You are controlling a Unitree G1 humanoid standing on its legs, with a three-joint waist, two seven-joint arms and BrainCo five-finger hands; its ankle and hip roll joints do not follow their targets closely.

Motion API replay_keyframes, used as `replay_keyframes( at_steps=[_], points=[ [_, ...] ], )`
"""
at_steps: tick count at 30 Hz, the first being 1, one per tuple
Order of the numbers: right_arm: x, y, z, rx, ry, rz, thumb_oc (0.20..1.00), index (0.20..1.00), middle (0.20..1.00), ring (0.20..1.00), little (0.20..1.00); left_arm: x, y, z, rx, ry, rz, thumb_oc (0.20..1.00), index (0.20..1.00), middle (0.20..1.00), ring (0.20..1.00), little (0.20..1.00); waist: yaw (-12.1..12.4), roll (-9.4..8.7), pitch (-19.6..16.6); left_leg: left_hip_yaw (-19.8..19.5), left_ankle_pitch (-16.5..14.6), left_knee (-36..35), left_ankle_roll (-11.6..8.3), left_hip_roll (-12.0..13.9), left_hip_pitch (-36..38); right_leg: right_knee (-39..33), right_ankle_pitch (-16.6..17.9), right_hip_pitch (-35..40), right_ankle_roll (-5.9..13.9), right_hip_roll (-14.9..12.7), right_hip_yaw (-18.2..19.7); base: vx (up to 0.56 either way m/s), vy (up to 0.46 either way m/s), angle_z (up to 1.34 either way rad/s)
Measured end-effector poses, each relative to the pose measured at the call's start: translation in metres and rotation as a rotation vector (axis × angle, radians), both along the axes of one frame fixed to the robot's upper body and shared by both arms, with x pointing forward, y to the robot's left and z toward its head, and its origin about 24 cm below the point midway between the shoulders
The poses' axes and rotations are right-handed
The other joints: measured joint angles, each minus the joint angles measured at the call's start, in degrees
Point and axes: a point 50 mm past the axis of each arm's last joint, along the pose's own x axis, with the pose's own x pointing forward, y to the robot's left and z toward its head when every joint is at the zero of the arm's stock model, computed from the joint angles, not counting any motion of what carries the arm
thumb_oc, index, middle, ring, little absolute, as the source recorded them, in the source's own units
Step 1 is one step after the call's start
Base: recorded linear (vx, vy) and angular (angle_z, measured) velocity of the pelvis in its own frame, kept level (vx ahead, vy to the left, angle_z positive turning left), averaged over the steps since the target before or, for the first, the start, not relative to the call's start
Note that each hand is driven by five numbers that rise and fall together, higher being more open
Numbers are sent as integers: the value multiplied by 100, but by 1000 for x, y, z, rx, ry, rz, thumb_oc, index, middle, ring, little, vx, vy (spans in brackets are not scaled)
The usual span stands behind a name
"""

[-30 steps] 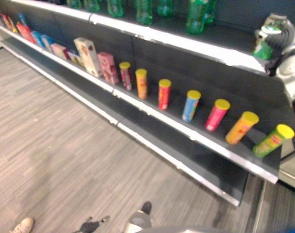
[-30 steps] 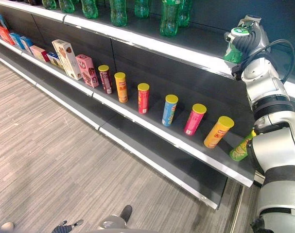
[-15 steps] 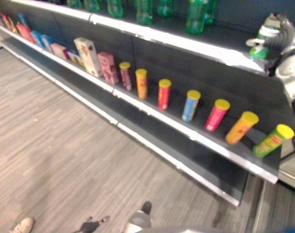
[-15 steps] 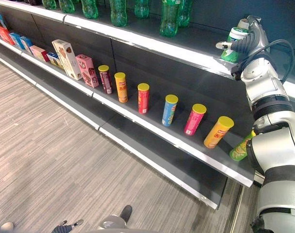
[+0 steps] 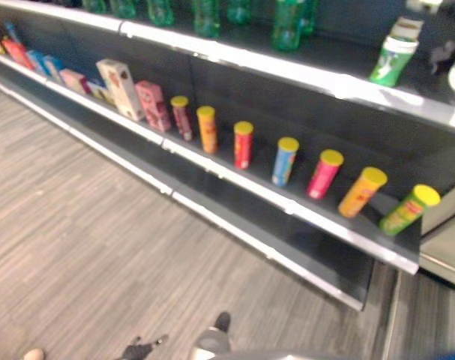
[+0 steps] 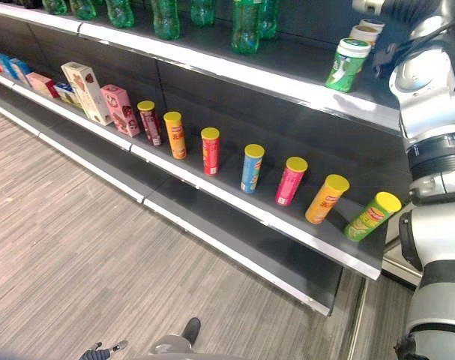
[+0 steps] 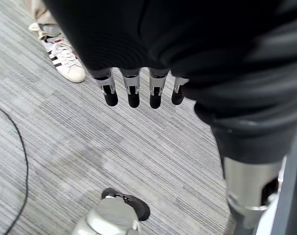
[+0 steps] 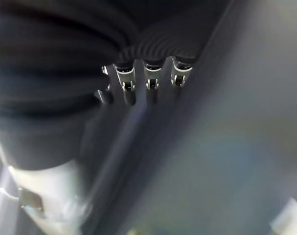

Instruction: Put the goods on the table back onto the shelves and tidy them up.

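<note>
A green can with a white lid stands upright near the front edge of the top shelf, free of any hand. My right hand is raised above and to the right of it, clear of the can. In the right wrist view its fingers are straight and hold nothing. My left hand hangs low over the floor, open and empty.
Green bottles line the top shelf to the left of the can. A row of yellow-lidded tubes stands on the middle shelf, with boxes further left. A person's shoe is on the floor near my left hand.
My right hand has let go of the green can and lifted up and to the right. The can now stands free of the hand on the top shelf. The camera has shifted a little.
</note>
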Motion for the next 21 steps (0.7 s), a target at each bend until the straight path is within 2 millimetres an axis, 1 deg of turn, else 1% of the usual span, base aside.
replay_keyframes(
  at_steps=[1,2,3,4,5,6,9,10,12,13,14,15,16,17,18,19,20,21],
  points=[
    [-4,15,-5,-14,-27,67,1000,1000,1000,1000,1000,2,-4,-1,1,6,-8,1000,1000,1000,1000,1000,-180,3,-3,144,-26,2,12,15,43,2,28,-90,-1,-21,156,8,108,-60],
    [-7,27,-8,12,-47,135,1000,1000,1000,1000,1000,1,-5,-2,3,16,-12,1000,1000,1000,1000,1000,-274,-7,-8,262,-51,0,35,31,77,6,34,-116,-4,-31,269,-10,78,-79],
    [-12,50,-17,12,-63,235,1000,1000,1000,1000,1000,2,-6,-2,-1,13,-10,1000,1000,1000,1000,1000,-341,14,-12,467,-76,-3,45,71,131,-2,85,-167,-15,-31,477,-19,106,-78],
    [-20,60,-22,-32,-71,294,1000,1000,1000,1000,1000,20,-11,0,-9,-41,-23,1000,1000,1000,1000,1000,-563,7,-26,576,-87,-1,50,86,140,-7,130,-227,-20,-35,608,-10,102,-67],
    [-25,63,-27,-29,-73,331,1000,1000,1000,1000,1000,25,-9,1,-1,-56,-18,1000,1000,1000,1000,1000,-626,-11,-38,616,-88,-1,50,93,152,-6,146,-242,-27,-34,645,-20,100,-47],
    [-31,74,-35,-20,-67,411,1000,1000,1000,1000,1000,28,-9,2,1,-64,-20,1000,1000,1000,1000,1000,-692,-23,-43,736,-95,-4,55,113,202,-6,170,-272,-40,-35,780,-19,80,-53],
    [-40,97,-66,-18,51,646,1000,1000,1000,1000,1000,42,-15,4,-15,-106,-33,1000,1000,1000,1000,1000,-959,-84,-93,1110,-172,-4,56,164,350,-5,208,-390,-56,-34,1128,-35,125,-65],
    [-44,108,-83,29,111,772,1000,1000,1000,1000,1000,42,-17,3,-21,-110,-34,1000,1000,1000,1000,1000,-1049,-112,-120,1265,-197,-35,69,191,412,28,220,-456,-51,-31,1297,-53,131,-74],
    [-48,121,-110,50,244,920,1000,1000,1000,1000,1000,42,-20,2,-36,-109,-37,1000,1000,1000,1000,1000,-1204,-140,-128,1510,-249,-42,97,194,499,8,293,-536,-52,-42,1559,-75,143,-68],
    [-50,122,-121,64,313,991,1000,1000,1000,1000,1000,44,-20,3,-40,-118,-45,1000,1000,1000,1000,1000,-1228,-156,-139,1634,-263,-42,95,193,530,19,329,-579,-49,-48,1669,-65,110,-48],
    [-53,120,-135,100,378,1051,1000,1000,1000,1000,1000,42,-18,3,-44,-113,-40,1000,1000,1000,1000,1000,-1231,-151,-138,1689,-264,-42,97,184,541,31,334,-624,-47,-57,1744,-87,106,-39],
    [-59,115,-159,182,470,1119,1000,1000,1000,1000,1000,40,-13,5,-31,-120,-23,1000,1000,1000,1000,1000,-1223,-204,-164,1751,-270,-43,108,190,565,96,333,-658,-44,-74,1809,-63,55,-29],
    [-61,111,-176,220,541,1129,1000,1000,1000,1000,1000,36,-11,5,-21,-107,-32,1000,1000,1000,1000,1000,-1252,-180,-147,1790,-275,-42,115,161,573,100,341,-693,-32,-97,1848,-74,74,-24],
    [-63,105,-196,264,631,1130,1000,1000,1000,1000,1000,33,-10,6,-18,-115,-37,1000,1000,1000,1000,1000,-1298,-217,-157,1808,-288,-44,134,157,600,102,350,-680,-14,-131,1876,-51,58,-13],
    [-66,101,-212,296,705,1127,1000,1000,1000,1000,1000,29,-10,6,-18,-113,-47,1000,1000,1000,1000,1000,-1359,-192,-156,1828,-311,-45,156,137,580,106,354,-719,6,-155,1886,-44,44,-14],
    [-77,94,-249,402,847,1130,1000,1000,1000,1000,1000,27,-11,6,-25,-116,-59,1000,1000,1000,1000,1000,-1410,-203,-129,1902,-336,-44,143,94,601,128,359,-781,21,-183,1948,-39,32,-17],
    [-83,91,-270,455,932,1123,1000,1000,1000,1000,1000,24,-12,6,-28,-116,-76,1000,1000,1000,1000,1000,-1398,-193,-120,1952,-350,-45,146,91,613,136,359,-807,24,-191,2013,-40,18,-28],
    [-93,88,-303,480,1112,1082,1000,1000,1000,1000,1000,16,-14,6,-38,-102,-92,1000,1000,1000,1000,1000,-1405,-172,-106,1975,-387,-46,148,77,629,117,363,-783,58,-222,2063,-40,2,-23]
  ],
)
